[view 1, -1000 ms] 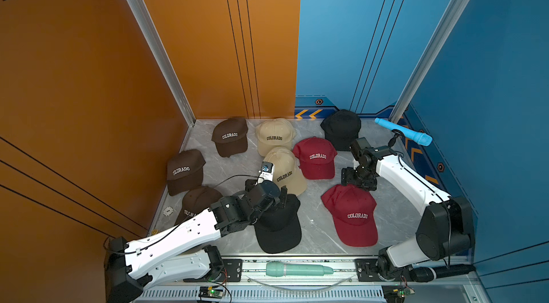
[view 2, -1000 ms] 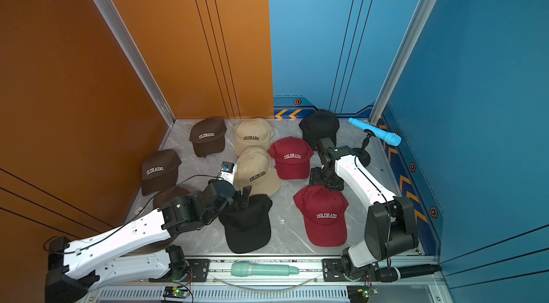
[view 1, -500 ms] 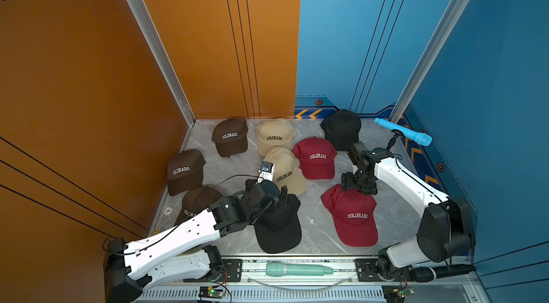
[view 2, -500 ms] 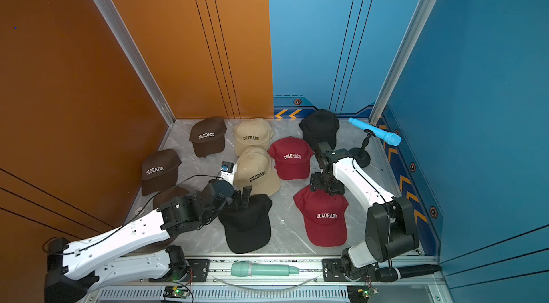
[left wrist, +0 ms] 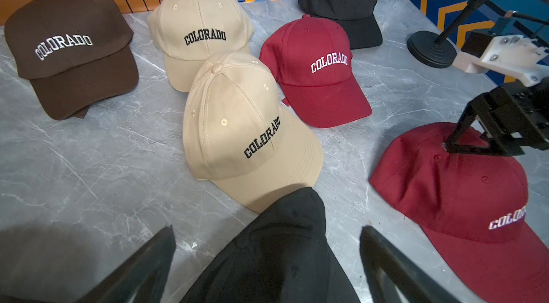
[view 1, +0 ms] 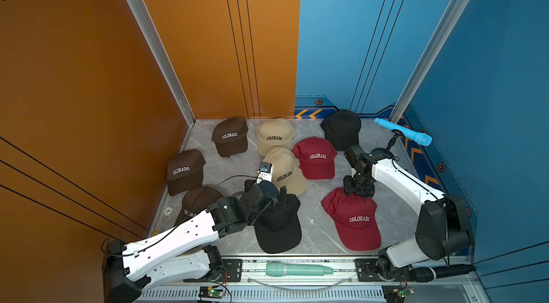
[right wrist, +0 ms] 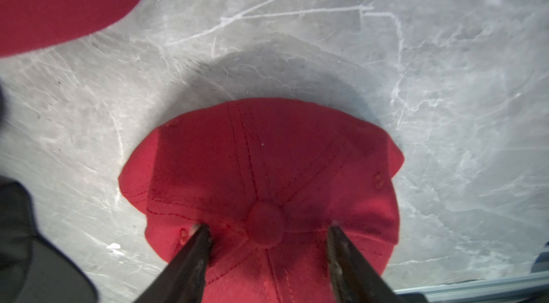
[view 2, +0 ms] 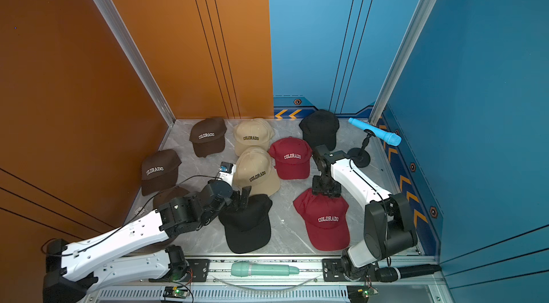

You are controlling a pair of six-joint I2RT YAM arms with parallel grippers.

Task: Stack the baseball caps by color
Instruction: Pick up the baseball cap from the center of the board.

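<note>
Red cap [right wrist: 267,153] (the nearer one): right gripper [right wrist: 267,227] straddles its button, jaws apart; left gripper [left wrist: 266,228] gapes over black cap [left wrist: 282,257].

**Two high eyes, two wrist lenses**

Both top views look steeply down from high above the front rail [view 1: 255,270] toward the back wall [view 1: 267,49]. They stand far enough off to take in the whole marble floor [view 1: 219,168], and they share nearly everything. The left wrist camera sits low and faces across the floor, with the near black cap [left wrist: 267,257] just beneath it. The right wrist camera points straight down, very close on the near red cap [right wrist: 267,153], which all four views share.
</note>
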